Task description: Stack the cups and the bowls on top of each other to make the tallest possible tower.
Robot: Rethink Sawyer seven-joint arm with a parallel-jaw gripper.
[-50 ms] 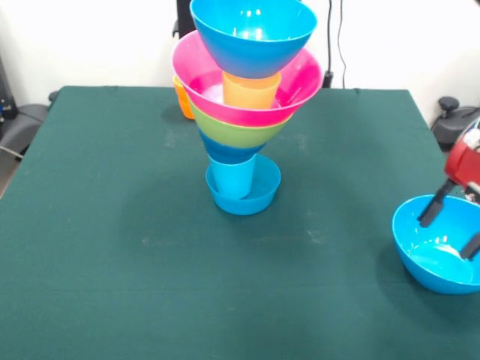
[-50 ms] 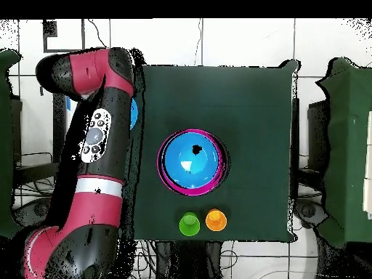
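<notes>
- The tower (image 1: 244, 112) stood near the middle of the green table (image 1: 112, 247). From the bottom it went: a small blue bowl (image 1: 243, 196), a light blue cup (image 1: 232, 178) standing in it, another blue bowl, a lime green bowl (image 1: 236, 133), the big pink bowl (image 1: 225, 101), an orange cup (image 1: 251, 90) and a large blue bowl (image 1: 253, 34) on top.
- From overhead, only the top blue bowl (image 2: 190, 162) and the pink rim (image 2: 164, 174) around it showed.
- The gripper (image 1: 452, 225) hung at the table's edge, well apart from the tower. Its two dark fingers (image 1: 435, 210) were spread and hovered above a loose blue bowl (image 1: 435, 259); they looked released, not yet pinching the wall.
- Two spare cups, green (image 2: 189, 223) and orange (image 2: 215, 219), sat just beside each other near the table edge.
- Risk, as I judged it: the tower was wide on top and rested on one narrow cup, so a nudge or an off-centre landing could tip it.
- A grip on the bowl's slick wall could slip, and the bowl could swing during the carry.
</notes>
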